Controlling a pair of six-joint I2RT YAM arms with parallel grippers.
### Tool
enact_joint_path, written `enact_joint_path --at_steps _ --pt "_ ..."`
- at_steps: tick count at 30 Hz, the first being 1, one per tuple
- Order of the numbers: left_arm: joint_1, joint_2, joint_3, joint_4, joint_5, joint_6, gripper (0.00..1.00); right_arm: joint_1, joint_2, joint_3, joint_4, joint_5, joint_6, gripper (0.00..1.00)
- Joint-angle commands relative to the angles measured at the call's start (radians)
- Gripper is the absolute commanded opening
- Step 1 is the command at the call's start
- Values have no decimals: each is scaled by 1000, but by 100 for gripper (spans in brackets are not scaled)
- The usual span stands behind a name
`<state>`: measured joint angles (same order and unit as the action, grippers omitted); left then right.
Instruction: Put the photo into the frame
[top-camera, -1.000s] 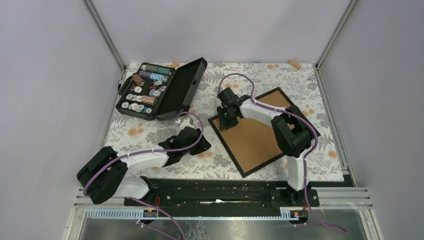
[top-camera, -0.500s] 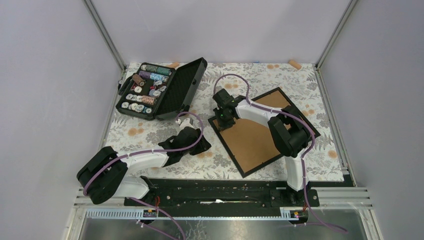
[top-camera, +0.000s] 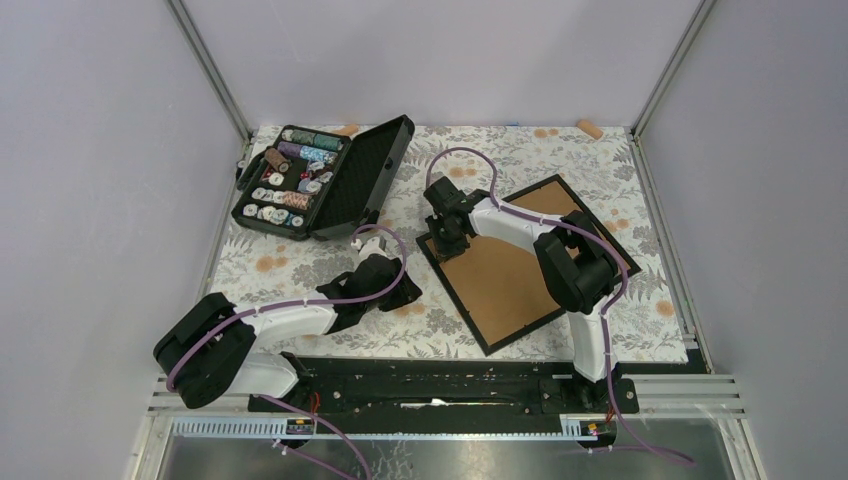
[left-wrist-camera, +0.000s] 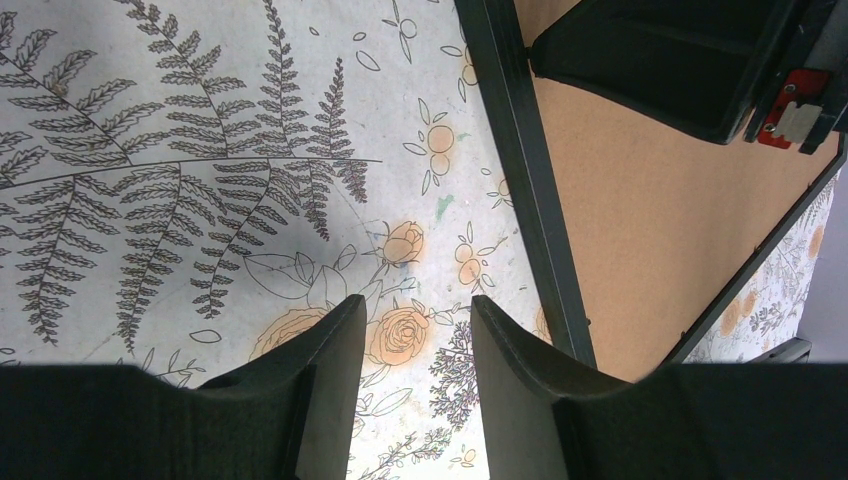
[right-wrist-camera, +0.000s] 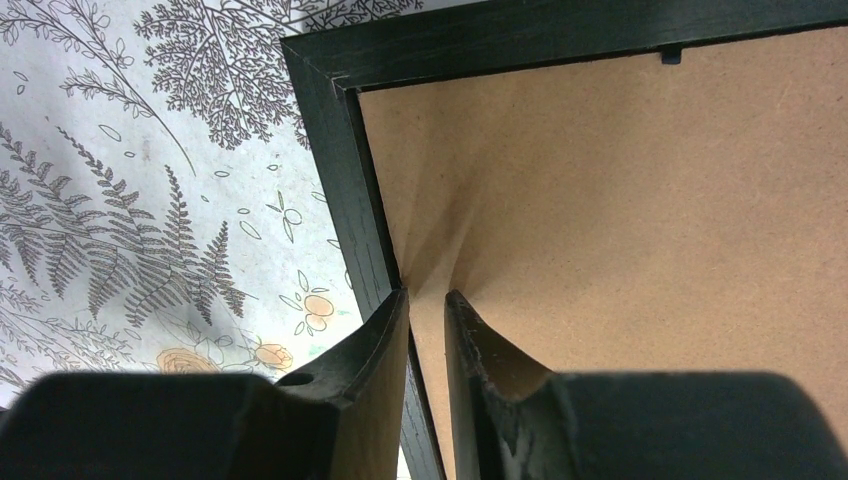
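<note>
I judge the frame stiff and light. The right gripper, nearly pressed together, is just inside its rim, hold unclear; the left gripper is spread beside it.

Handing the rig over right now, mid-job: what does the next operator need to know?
Left gripper: open, empty, over the floral cloth beside the frame.
Right gripper: fingers nearly together at the frame's black rim near a corner; whether they pinch anything is unclear.
Frame: flat, face down, brown board up, right of centre.
Photo: in no view; cannot tell whether it is under the board.
Done: nothing confirmable.
Left: find the photo and confirm it sits in the frame.
</note>
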<state>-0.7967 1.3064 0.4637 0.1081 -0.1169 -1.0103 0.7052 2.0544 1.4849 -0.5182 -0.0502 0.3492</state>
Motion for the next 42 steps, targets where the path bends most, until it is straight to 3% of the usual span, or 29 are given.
enact_joint_path --at_steps 1,21,34,42 --pt "-2 -11 -7 52 4 1 47 11 45 -1 -30 8 25 27" --pt "1 -24 7 37 4 17 47 35 150 62 -81 45 17 25" --pt "1 -48 -4 40 5 18 47 73 266 62 -154 270 15 24" --pt "1 -93 -2 10 -9 34 47 116 389 105 -271 525 -33 13"
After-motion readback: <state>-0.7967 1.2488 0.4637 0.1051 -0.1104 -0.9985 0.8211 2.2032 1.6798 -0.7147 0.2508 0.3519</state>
